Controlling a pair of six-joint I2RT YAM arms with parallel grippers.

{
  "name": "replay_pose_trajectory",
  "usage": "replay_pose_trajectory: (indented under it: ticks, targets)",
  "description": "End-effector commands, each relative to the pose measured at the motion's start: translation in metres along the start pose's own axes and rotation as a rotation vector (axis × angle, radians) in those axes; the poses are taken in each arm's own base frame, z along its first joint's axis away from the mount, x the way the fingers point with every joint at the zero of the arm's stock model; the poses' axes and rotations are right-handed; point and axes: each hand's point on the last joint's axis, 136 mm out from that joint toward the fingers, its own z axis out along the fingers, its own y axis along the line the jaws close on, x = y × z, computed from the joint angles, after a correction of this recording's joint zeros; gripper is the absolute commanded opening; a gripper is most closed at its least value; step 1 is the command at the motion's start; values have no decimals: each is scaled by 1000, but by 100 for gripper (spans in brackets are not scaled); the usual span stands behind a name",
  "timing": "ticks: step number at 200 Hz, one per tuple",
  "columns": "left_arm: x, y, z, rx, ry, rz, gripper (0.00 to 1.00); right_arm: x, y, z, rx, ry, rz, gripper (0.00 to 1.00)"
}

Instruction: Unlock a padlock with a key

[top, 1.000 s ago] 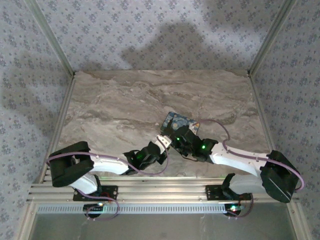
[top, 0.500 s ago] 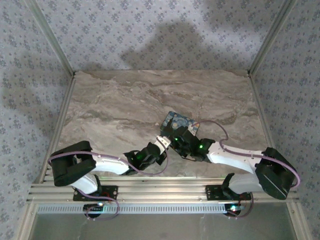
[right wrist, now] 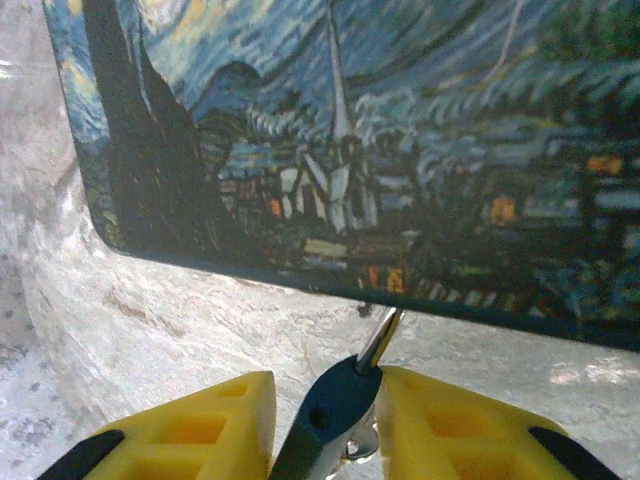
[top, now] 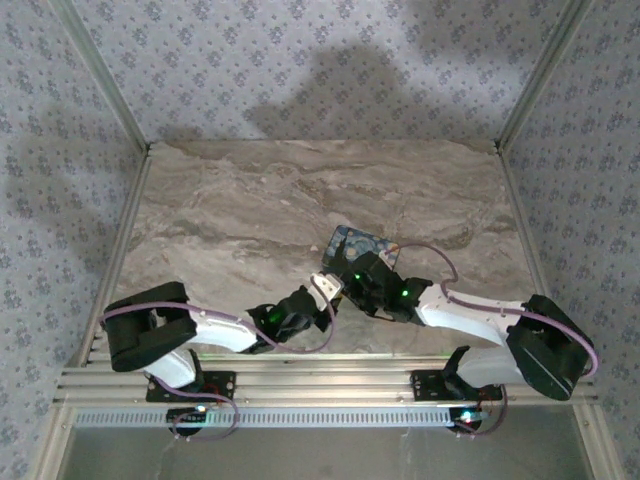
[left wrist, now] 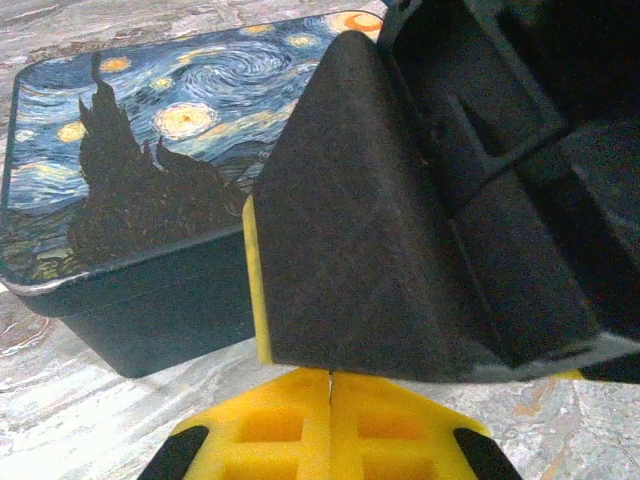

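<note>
Right gripper is clamping the key by its blue head, blade pointing at the tin box's edge. Left gripper, fingers together, is sitting just beside it, likely bracing; tin box is lying flat on the table.

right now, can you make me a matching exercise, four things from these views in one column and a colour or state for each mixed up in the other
Things:
1. tin box
2. key
3. left gripper
4. table

Descriptions:
A. marbled grey-beige surface
B. shut, yellow fingers pressed together
C. dark blue block with a swirly night-sky print
D. blue head between the right gripper's fingers, metal tip pointing at the tin box's edge

Pairs: 1-C, 2-D, 3-B, 4-A
</note>
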Motion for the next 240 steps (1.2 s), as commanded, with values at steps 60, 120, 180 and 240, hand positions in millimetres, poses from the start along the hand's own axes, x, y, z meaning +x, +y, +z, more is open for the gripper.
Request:
replay_pose_trajectory:
  ticks: [60, 120, 180, 240]
  targets:
    - [-7, -6, 7, 10, -29, 17, 0, 4, 3, -10, 46, 35, -50, 45]
    - [-6, -6, 8, 10, -21, 36, 0, 8, 7, -8, 52, 50, -68, 14]
    - [-8, -12, 7, 40, -29, 47, 0, 8, 1, -6, 76, 61, -93, 0]
    - [-9, -17, 10, 61, -31, 44, 0, 4, -12, -5, 114, 53, -88, 31]
